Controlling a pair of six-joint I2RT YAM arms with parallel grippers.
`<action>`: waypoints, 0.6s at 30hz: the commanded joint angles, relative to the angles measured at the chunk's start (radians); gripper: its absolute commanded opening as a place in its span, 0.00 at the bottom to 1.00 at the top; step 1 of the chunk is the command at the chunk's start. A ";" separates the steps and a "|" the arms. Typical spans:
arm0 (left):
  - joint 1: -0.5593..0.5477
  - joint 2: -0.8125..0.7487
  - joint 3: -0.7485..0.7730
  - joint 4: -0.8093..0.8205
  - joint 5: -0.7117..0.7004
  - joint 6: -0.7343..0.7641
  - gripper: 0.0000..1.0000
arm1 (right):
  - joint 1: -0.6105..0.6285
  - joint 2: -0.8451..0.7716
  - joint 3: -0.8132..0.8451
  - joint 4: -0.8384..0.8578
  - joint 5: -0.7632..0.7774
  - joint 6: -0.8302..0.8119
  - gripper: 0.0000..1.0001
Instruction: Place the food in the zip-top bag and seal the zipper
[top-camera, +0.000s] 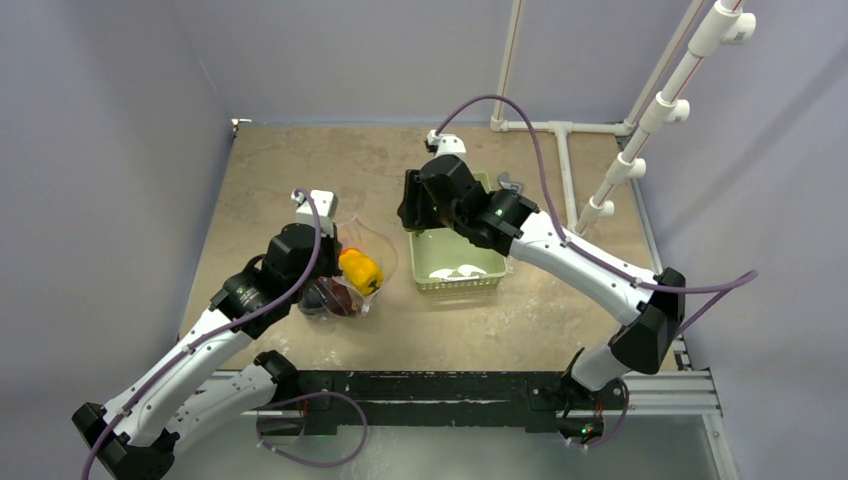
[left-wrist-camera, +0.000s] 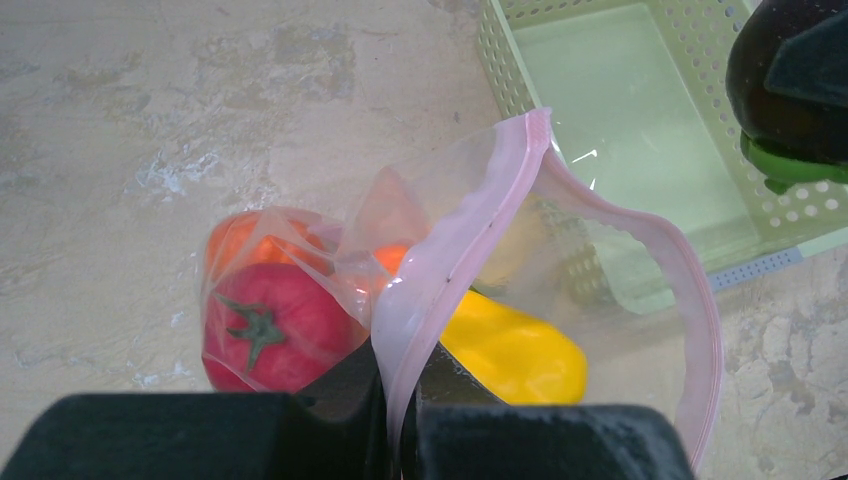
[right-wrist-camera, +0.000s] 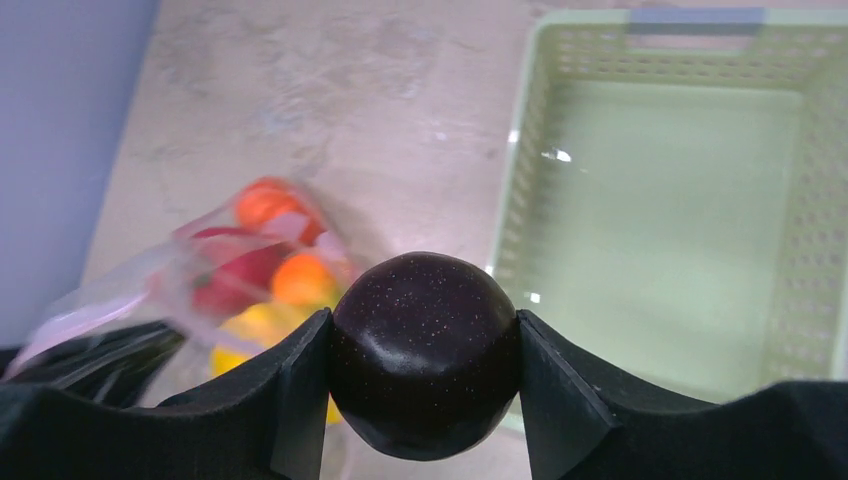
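The clear zip-top bag (left-wrist-camera: 610, 270) stands open on the table, and its pale pink zipper (left-wrist-camera: 470, 230) arcs round the mouth. My left gripper (left-wrist-camera: 400, 425) is shut on the near part of that pink strip. Inside the bag lie a red tomato (left-wrist-camera: 265, 325), a yellow pepper (left-wrist-camera: 515, 350) and an orange (left-wrist-camera: 240, 240). My right gripper (right-wrist-camera: 424, 375) is shut on the dark purple eggplant (right-wrist-camera: 424, 340), held in the air over the basket's left edge, to the right of the bag (top-camera: 350, 275). The eggplant's green cap (left-wrist-camera: 790, 165) shows in the left wrist view.
A light green slotted basket (top-camera: 455, 268) stands just right of the bag, with nothing in it that I can see. White pipes (top-camera: 560, 130) run along the back right of the table. Grey walls close in on the left and the back.
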 joint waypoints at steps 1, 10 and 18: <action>0.003 -0.008 -0.002 0.027 -0.005 0.007 0.00 | 0.067 -0.012 0.090 0.050 -0.033 -0.044 0.25; 0.004 -0.019 -0.002 0.028 -0.008 0.007 0.00 | 0.155 -0.009 0.098 0.155 -0.174 -0.117 0.26; 0.004 -0.030 -0.002 0.030 -0.009 0.008 0.00 | 0.198 0.066 0.087 0.177 -0.209 -0.128 0.27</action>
